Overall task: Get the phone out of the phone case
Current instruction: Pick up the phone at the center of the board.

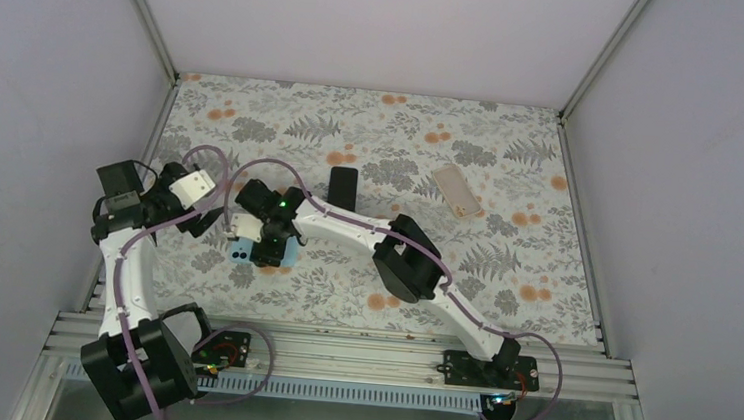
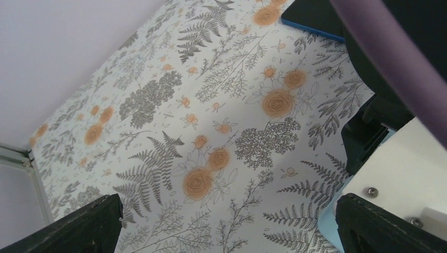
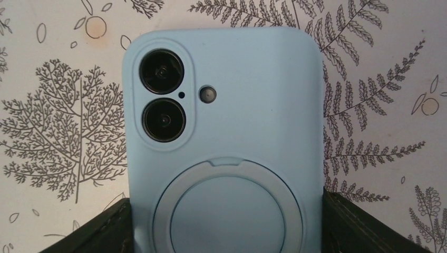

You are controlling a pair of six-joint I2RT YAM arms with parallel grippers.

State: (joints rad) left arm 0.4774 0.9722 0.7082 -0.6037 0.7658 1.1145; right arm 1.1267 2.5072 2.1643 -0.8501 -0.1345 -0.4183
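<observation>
I am seeing the right gripper (image 3: 224, 211) clamping the phone (image 3: 226, 105) by its edges at the table's (image 1: 375, 120) 8 o'clock. The left gripper (image 2: 227, 211) is gaping wide, empty. The phone case (image 1: 458, 192) is lying at 2 o'clock.

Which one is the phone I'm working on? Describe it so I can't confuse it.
On the left half of the floral table, look under the right gripper. The phone lies face down between its fingers: pale blue back, two stacked lenses, a round ring, unlike the dark phone farther back.
</observation>
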